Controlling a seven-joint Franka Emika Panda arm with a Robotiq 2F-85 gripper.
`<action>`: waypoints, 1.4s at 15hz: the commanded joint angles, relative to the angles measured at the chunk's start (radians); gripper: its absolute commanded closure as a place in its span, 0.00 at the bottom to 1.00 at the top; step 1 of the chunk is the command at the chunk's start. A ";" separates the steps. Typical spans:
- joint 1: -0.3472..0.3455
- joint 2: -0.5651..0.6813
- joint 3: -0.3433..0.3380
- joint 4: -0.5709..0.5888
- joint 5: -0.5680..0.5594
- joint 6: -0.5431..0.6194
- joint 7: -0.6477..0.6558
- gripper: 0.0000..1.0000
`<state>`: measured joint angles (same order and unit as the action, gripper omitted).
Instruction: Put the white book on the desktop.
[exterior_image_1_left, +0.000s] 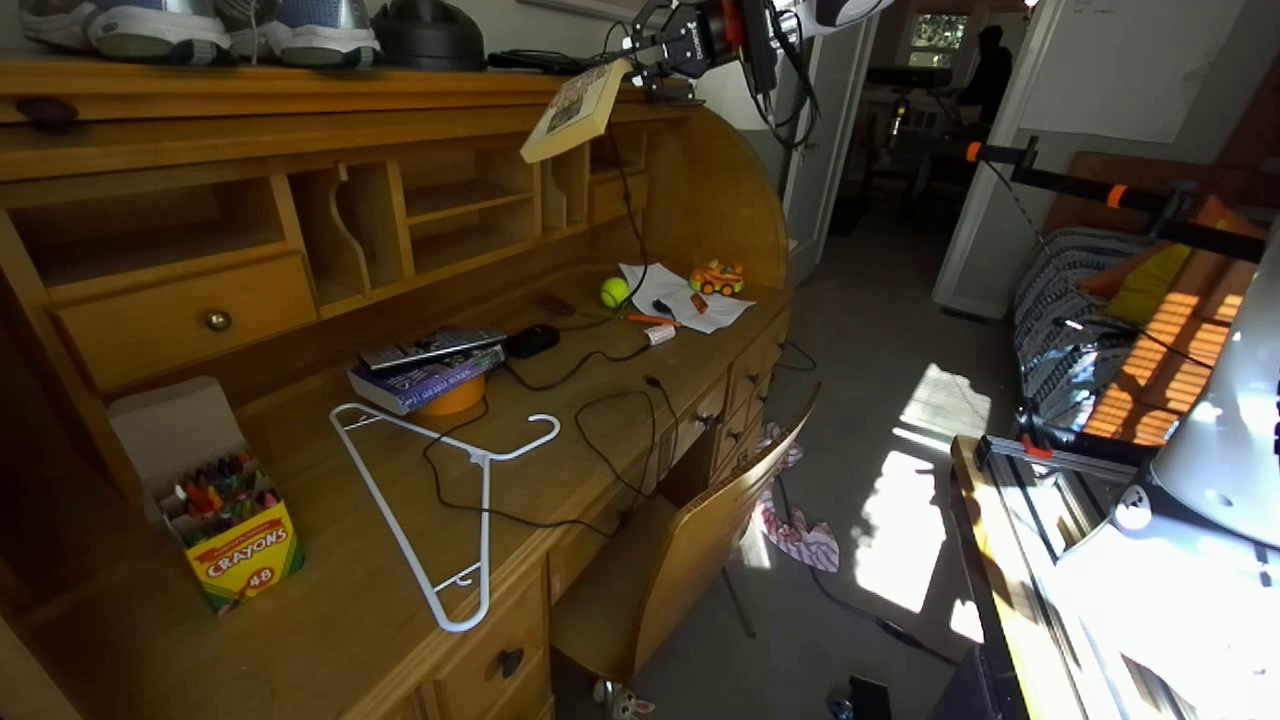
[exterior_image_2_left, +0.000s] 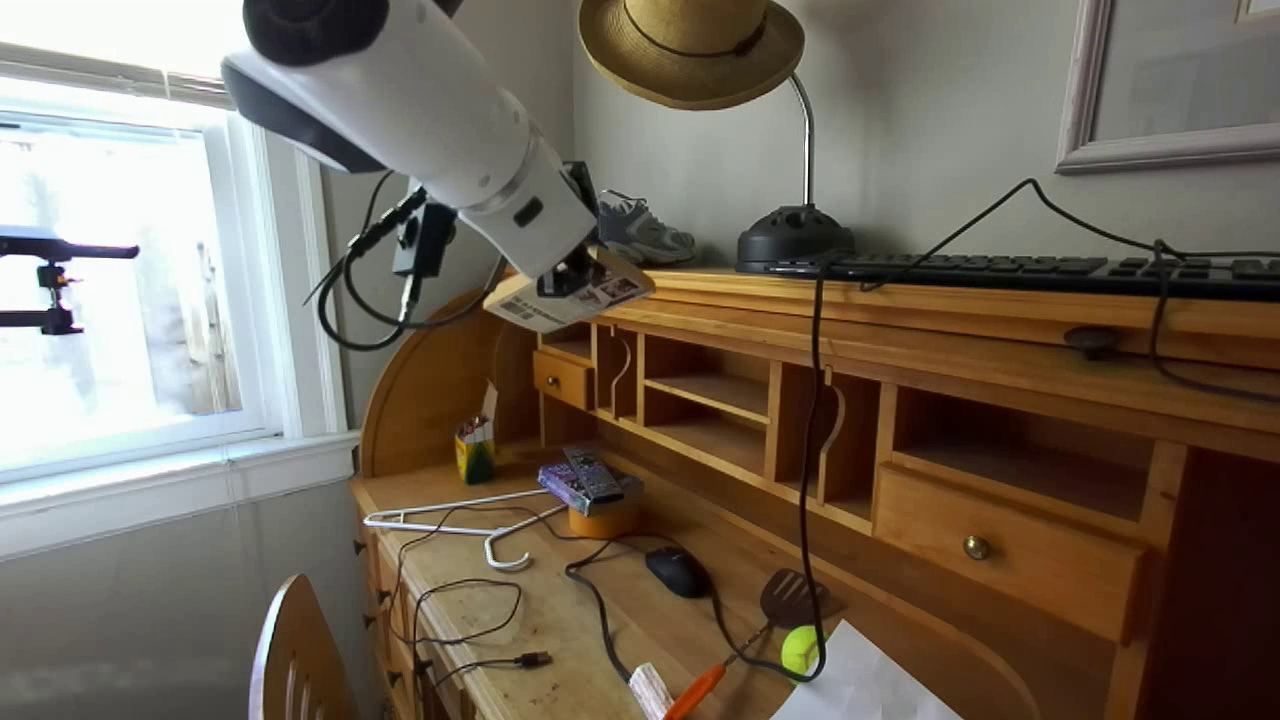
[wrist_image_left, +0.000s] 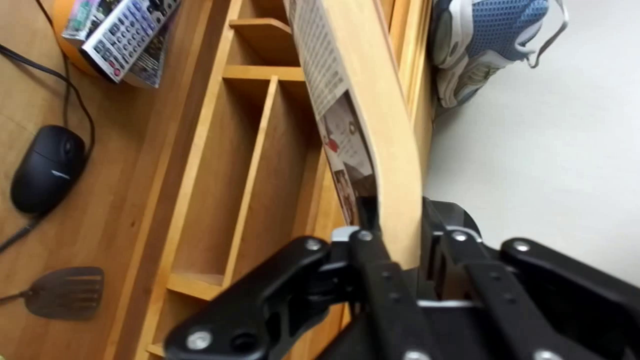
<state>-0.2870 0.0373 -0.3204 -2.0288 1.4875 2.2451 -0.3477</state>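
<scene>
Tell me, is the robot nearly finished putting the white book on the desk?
Done: the white book is picked up; the wrist view shows the jaws shut on it.
In hand: both exterior views show it tilted in the air, higher than the desktop.
Left: it isn't on the desktop yet, so lowering it and opening the jaws probably remain.

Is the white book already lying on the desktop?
No, the gripper holds the white book in the air, clearly higher than the desktop.
</scene>
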 joint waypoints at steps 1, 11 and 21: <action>-0.026 0.036 -0.005 -0.024 0.016 -0.078 -0.010 0.94; -0.026 0.211 0.025 0.040 0.084 -0.041 0.026 0.94; -0.029 0.227 0.031 0.039 0.075 -0.075 0.010 0.94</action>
<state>-0.3067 0.2559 -0.2990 -1.9899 1.5432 2.2001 -0.3264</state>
